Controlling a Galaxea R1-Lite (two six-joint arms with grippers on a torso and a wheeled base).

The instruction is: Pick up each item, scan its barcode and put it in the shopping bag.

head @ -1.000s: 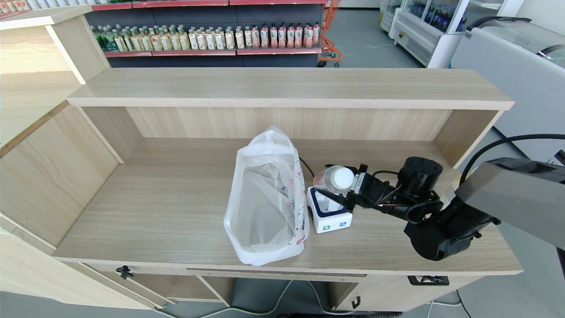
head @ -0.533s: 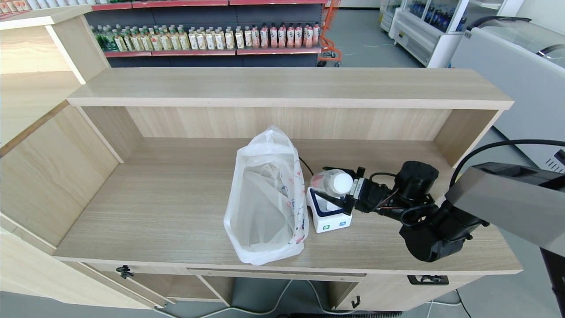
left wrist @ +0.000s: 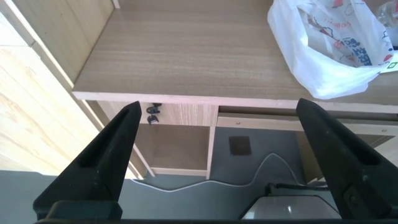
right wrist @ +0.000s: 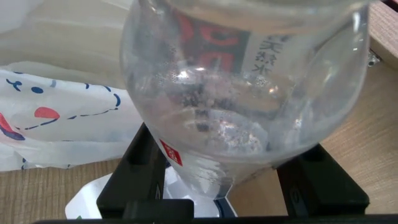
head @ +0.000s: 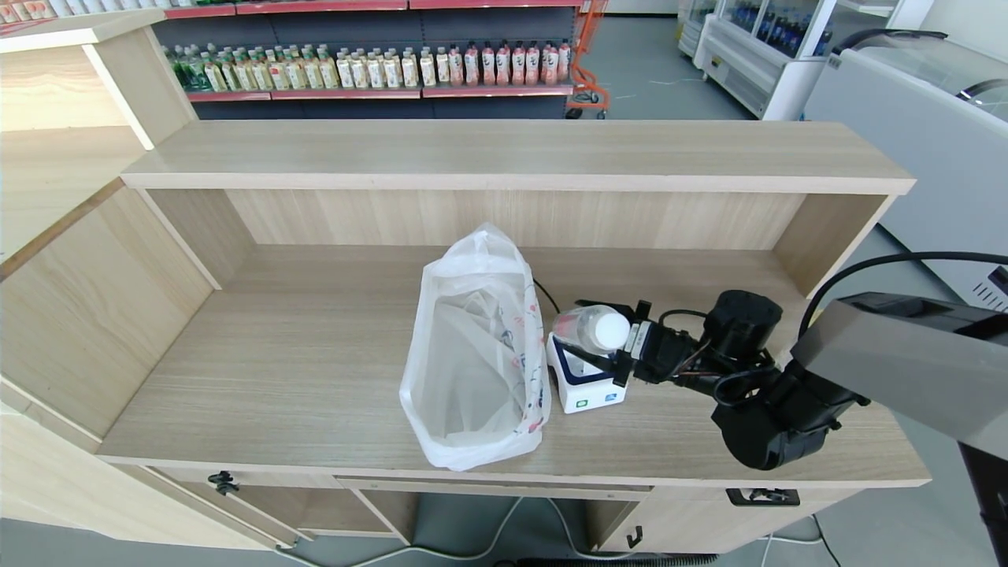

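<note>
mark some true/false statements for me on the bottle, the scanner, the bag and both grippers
1. The right gripper is shut on a clear bottle with a white cap. True.
2. The bottle lies inside the shopping bag. False: it is held just above the scanner, beside the bag.
3. The scanner stands on the counter, on the bag's right side. True.
4. The left gripper holds a second item. False: it is open and empty, near the counter's front edge.
5. The shopping bag stands with its mouth open. True.
</note>
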